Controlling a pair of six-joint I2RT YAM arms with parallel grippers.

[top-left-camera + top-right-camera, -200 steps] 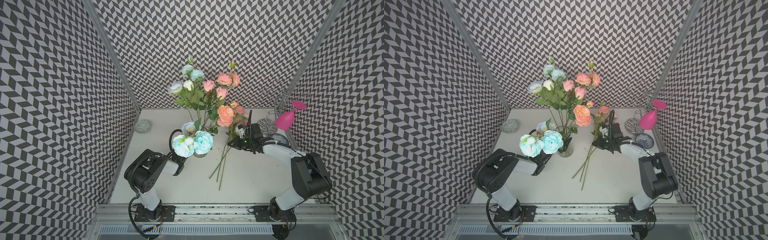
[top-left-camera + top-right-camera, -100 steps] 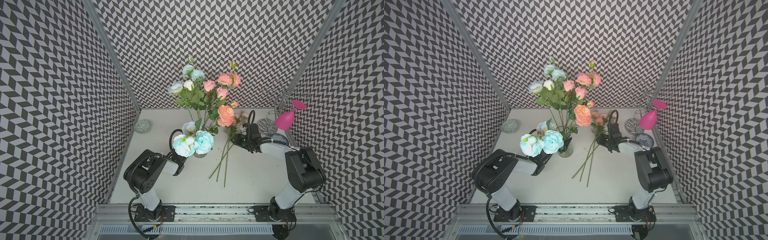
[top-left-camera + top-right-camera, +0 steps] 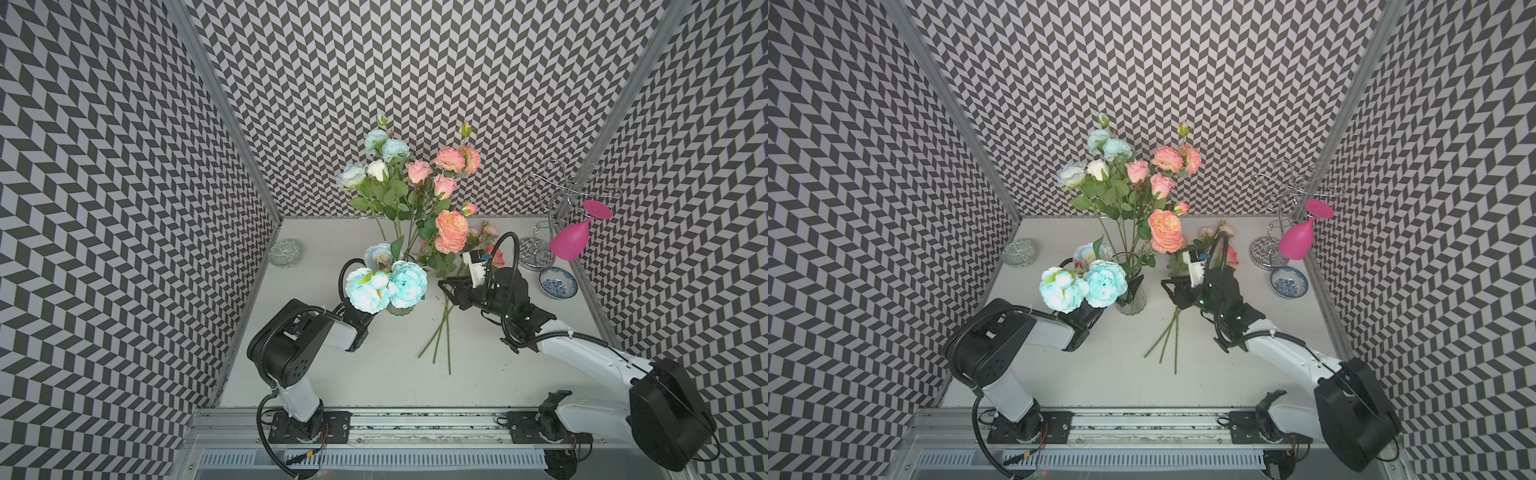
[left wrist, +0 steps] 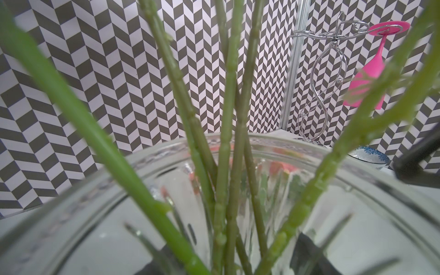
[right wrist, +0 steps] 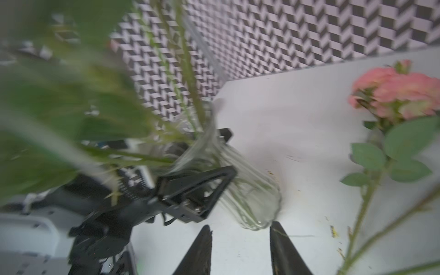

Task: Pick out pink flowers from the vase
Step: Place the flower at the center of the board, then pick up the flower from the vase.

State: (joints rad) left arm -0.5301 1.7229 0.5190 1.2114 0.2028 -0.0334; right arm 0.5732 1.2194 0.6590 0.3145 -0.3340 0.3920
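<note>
White worktop [image 3: 374, 374] floors the chevron-walled cell, and a tall mixed bouquet rises from its middle: pale blue and white flowers [image 3: 388, 286] hang toward the left arm, while pink flowers [image 3: 451, 225] lean toward the right arm. Several pink blooms stand in the vase [image 3: 1131, 300], a tall ribbed clear-glass one. Three loose pink stems [image 3: 441, 337] lie flat on the worktop just beside it, their heads pointing toward the back wall. The left end effector [image 5: 227, 152] is closed about the vase's body, a finger on either side, and seems to be bracing it. The right end effector [image 5: 240, 226] hovers high near the vase, by the laid-out stems, with its jaws apart and nothing between them. The task looks partly done, and the step in hand appears to be the gap between picks, with the right arm free to go for another pink stem. That next move calls for staying clear of the loose stems and coming in above the vase's rim. The jaws must then close on one pink stem alone, below its leaves. The pull should follow the stem's own line while the left arm holds the glass down. In the left wrist view the stems cross closely at the neck, so a blue one could be dragged along.
</note>
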